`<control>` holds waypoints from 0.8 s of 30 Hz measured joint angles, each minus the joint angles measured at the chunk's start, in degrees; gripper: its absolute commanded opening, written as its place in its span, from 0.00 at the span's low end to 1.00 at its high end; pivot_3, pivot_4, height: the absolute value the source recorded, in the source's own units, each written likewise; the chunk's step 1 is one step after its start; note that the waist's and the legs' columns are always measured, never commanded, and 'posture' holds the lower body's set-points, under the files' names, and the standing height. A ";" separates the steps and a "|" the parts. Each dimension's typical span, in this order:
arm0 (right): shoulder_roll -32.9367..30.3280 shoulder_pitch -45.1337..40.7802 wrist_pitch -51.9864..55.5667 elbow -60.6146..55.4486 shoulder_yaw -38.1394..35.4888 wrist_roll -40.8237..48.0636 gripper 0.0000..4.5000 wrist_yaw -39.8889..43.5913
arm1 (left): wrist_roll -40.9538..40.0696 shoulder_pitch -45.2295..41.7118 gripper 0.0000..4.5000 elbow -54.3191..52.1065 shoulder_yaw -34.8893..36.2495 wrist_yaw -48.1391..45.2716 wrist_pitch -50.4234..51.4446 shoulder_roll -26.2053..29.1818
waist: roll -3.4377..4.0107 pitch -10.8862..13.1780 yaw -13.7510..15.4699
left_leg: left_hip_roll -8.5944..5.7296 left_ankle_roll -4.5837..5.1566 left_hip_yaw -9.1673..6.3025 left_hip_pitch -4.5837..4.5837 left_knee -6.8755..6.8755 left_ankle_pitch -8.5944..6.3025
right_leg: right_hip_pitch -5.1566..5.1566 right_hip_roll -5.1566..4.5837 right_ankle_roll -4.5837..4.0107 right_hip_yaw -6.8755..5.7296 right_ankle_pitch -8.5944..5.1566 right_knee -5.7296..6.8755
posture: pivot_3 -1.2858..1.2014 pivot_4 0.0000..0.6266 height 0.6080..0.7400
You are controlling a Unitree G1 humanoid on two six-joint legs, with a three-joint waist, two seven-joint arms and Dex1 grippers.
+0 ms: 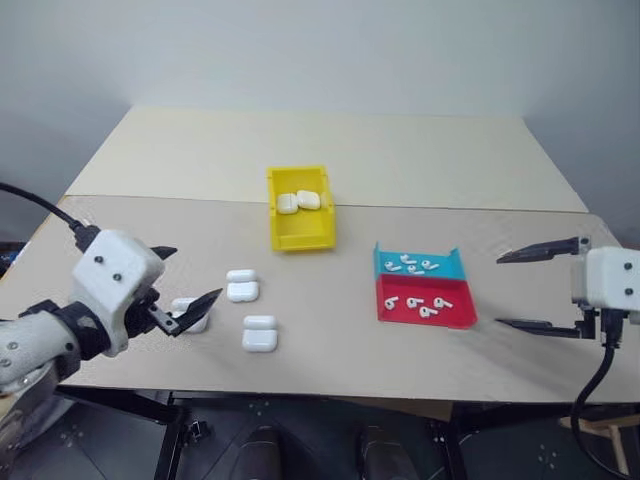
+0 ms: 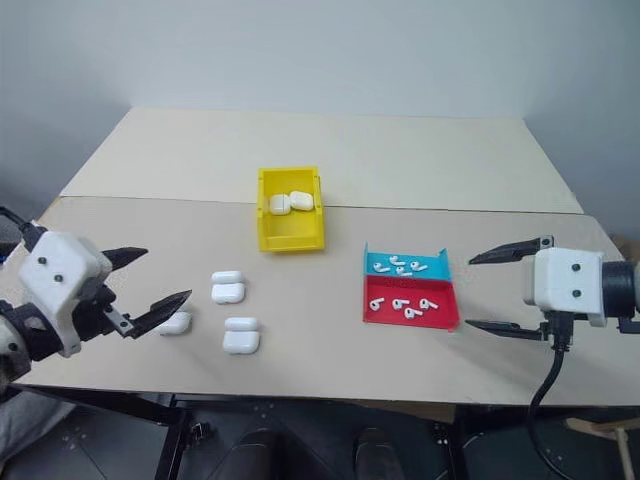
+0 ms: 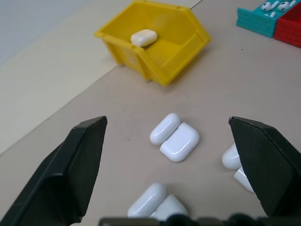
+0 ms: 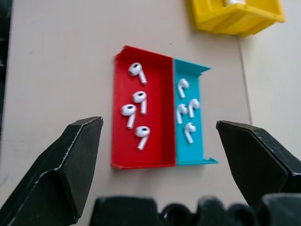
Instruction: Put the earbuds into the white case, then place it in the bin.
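Two grippers hover with fingers spread and empty: the left gripper (image 1: 172,288) near the open white cases (image 1: 243,286), the right gripper (image 2: 507,290) beside the teal-and-red tray (image 2: 411,311) holding the earbuds (image 4: 135,110). Farther off, the yellow bin (image 1: 300,236) already holds cases. Earbuds look light, hard, glossy and slippery; pinching across the bulb seems safest. Cases are smooth, rounded, rigid; grip their flat sides.
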 measured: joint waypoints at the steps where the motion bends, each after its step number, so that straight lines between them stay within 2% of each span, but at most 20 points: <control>1: 0.04 0.71 0.07 -0.26 -0.09 -0.02 1.00 0.12 | -0.83 -2.61 1.00 -0.17 -0.70 1.58 5.47 0.56 | -0.01 0.00 -0.16 | -0.01 0.00 0.00 0.03 0.00 0.00 | 0.02 0.00 0.00 0.01 0.00 0.01 | 0.52 0.24 1.00; 3: 0.09 2.17 0.10 -0.58 -0.26 -0.06 1.00 0.20 | -3.56 -6.36 1.00 0.02 -2.25 4.74 14.54 2.39 | -0.02 -0.01 -0.42 | -0.02 0.00 -0.01 0.04 0.00 0.00 | 0.03 0.00 0.01 0.02 -0.01 -0.01 | 0.52 0.24 1.00; 5: 0.20 3.14 0.33 -1.22 -0.28 -0.04 1.00 0.12 | -9.75 -6.89 1.00 1.46 -2.90 8.33 18.64 5.83 | -0.02 -0.01 -1.13 | -0.01 0.00 0.00 0.01 -0.01 0.00 | -0.05 0.01 0.01 0.08 -0.01 0.01 | 0.52 0.24 1.00; 9: 0.23 3.45 0.79 -1.56 -0.27 -0.04 1.00 -0.19 | -24.30 -6.87 1.00 8.35 -3.28 17.06 19.51 14.97 | -0.03 0.00 -1.40 | -0.01 0.00 -0.03 0.05 -0.02 0.00 | -0.05 -0.01 -0.01 0.07 -0.01 0.07 | 0.52 0.24 1.00; 12: 0.38 3.41 0.90 -2.12 0.03 -0.08 1.00 -0.72 | -34.72 -6.82 1.00 15.19 -5.12 26.50 19.51 19.78 | -0.05 0.01 -1.24 | -0.02 0.00 -0.02 0.09 -0.02 0.00 | -0.02 -0.01 -0.01 0.07 -0.01 0.08 | 0.52 0.24 1.00; 13: 0.50 3.32 0.94 -2.19 0.30 -0.09 1.00 -1.02 | -40.10 -5.59 1.00 18.07 -6.18 31.01 18.07 22.68 | -0.11 0.04 -1.22 | -0.01 -0.01 -0.02 0.08 -0.02 -0.01 | -0.05 -0.01 -0.03 0.07 -0.02 0.10 | 0.52 0.24 1.00; 16: 0.85 3.78 1.00 -2.29 0.42 -0.13 1.00 -1.41 | -62.40 2.35 1.00 25.96 -10.97 47.68 5.69 38.01 | -0.25 0.13 -1.05 | 0.01 -0.04 0.00 0.01 -0.03 -0.03 | -0.11 -0.16 -0.04 0.08 -0.02 0.06 | 0.52 0.24 1.00; 17: 0.94 4.02 1.00 -2.40 0.41 -0.14 1.00 -1.43 | -66.27 3.59 1.00 26.59 -11.51 50.91 1.97 39.59 | -0.17 0.15 -0.86 | -0.06 -0.05 0.07 0.02 -0.03 -0.03 | -0.10 -0.25 -0.03 0.08 -0.02 0.06 | 0.52 0.24 1.00; 21: 1.81 5.90 1.04 -3.01 0.41 -0.18 1.00 -1.74 | -70.85 7.65 1.00 27.25 -15.54 60.33 -10.99 38.69 | 0.02 0.19 -0.33 | -0.08 -0.06 0.12 0.04 -0.06 -0.03 | -0.10 -0.14 -0.07 0.07 -0.04 0.07 | 0.52 0.24 1.00; 24: 1.97 6.28 1.26 -3.97 0.41 -0.18 1.00 -2.06 | -71.13 8.60 1.00 26.72 -18.19 63.04 -15.08 38.64 | -0.01 0.20 -0.27 | -0.07 -0.06 0.13 0.03 -0.06 -0.03 | -0.07 -0.11 -0.09 0.07 -0.04 0.04 | 0.52 0.24 1.00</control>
